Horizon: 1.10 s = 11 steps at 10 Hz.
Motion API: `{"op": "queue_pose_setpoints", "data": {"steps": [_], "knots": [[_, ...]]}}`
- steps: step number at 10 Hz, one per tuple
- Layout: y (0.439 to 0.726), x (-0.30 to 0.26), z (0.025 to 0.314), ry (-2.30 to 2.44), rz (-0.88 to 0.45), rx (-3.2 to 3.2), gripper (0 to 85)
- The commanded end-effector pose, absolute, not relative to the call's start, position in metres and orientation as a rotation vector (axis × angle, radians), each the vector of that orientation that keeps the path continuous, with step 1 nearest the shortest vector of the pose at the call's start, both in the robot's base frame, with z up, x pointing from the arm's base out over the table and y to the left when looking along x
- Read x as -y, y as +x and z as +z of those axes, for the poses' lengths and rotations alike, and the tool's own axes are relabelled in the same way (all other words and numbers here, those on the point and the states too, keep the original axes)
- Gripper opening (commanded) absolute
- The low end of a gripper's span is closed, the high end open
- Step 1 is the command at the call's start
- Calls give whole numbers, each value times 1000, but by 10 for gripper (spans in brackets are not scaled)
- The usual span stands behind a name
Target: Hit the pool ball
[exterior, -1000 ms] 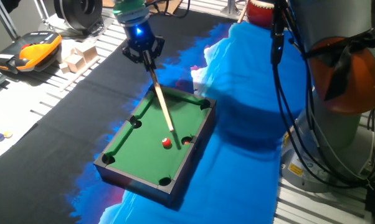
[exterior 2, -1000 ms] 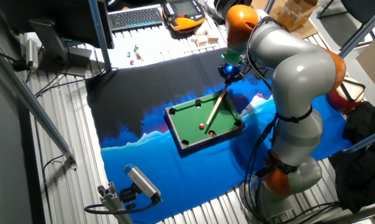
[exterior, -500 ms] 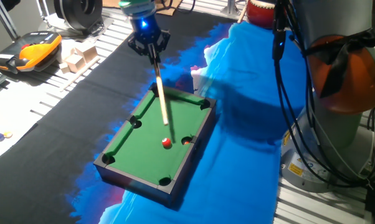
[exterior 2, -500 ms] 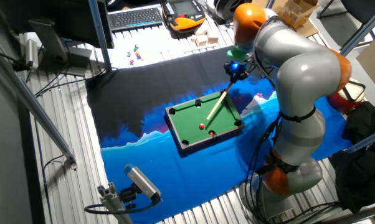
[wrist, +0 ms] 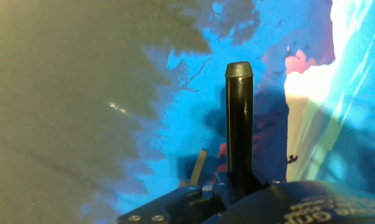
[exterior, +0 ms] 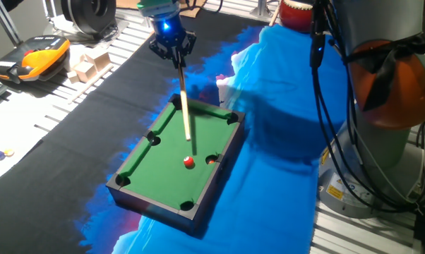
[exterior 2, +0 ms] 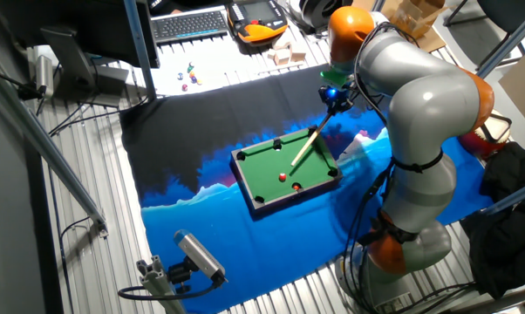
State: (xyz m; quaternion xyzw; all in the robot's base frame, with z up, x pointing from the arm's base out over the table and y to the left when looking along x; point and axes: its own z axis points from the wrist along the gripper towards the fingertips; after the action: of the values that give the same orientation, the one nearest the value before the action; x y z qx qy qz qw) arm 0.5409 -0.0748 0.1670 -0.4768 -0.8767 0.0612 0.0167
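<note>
Since a second ago I am drawing back, and the cue's tip is now sitting well short of the pool ball point(exterior: 189, 162). My jaws point(exterior: 174, 48) are clamping the cue point(exterior: 185, 106). The ball is resting on the green pool table point(exterior: 163, 180), near a side pocket. To strike cleanly, I am judging a straight push along the cue's line.

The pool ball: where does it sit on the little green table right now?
In one fixed view the pool ball rests on the green table near its right rail, beside a side pocket, just beyond the cue tip.
</note>
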Motion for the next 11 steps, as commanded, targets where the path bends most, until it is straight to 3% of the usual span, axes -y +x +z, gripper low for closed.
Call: {"op": "queue_pose_setpoints", "data": {"steps": [1, 11], "knots": [[542, 76, 165, -1485, 194, 2727, 0], [538, 74, 146, -1529, 238, 2725, 0]]}}
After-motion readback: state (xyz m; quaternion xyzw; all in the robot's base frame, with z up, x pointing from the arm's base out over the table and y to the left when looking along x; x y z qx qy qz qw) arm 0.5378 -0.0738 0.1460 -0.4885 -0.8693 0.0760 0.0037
